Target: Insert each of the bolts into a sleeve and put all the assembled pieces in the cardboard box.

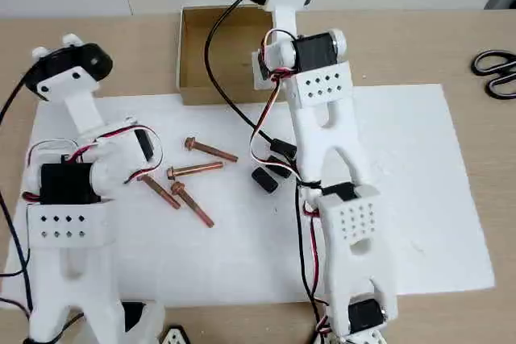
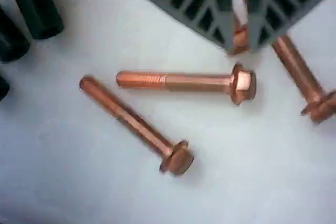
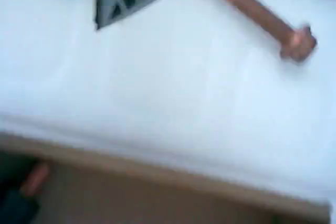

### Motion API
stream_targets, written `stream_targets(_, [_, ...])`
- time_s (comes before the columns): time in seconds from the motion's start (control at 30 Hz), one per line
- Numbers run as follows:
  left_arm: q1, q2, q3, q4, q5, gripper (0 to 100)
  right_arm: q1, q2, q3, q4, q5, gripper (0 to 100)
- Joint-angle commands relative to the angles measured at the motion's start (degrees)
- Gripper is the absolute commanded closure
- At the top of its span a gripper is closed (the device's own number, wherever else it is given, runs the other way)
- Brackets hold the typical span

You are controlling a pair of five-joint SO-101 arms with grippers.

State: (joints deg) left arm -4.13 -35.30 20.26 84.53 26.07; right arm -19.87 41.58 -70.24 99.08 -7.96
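My left jaws, open and empty; my right jaws, can't tell. The bolt (image 2: 296, 69) is stiff, slick, lightish metal, so I'd grab mid-shank, not the head.

Bright, even light falls from overhead in the high view. The white sheet (image 1: 419, 199) toward 4 o'clock stays pale, without glare. The 4 bolts (image 1: 196, 170) near centre cast thin, soft shadows. The left wrist view shows the same faint shadow rims. In the right wrist view the table (image 3: 157, 192) looks dim beside the sheet.
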Motion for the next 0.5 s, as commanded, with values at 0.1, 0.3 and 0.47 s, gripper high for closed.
stream_targets(0.1, [-0.2, -0.4, -2.0, 6.1, -0.1, 99, 0.0, -13.6, 21.1, 0.7, 17.0, 79.0])
stream_targets(0.3, [-0.4, -0.3, -2.0, 9.1, -0.2, 99, -1.5, -16.1, 25.9, 0.6, 24.5, 79.0])
stream_targets(0.47, [-0.2, -0.4, -2.0, 8.6, -5.1, 99, -2.2, -14.1, 26.2, 0.8, 31.7, 79.0])
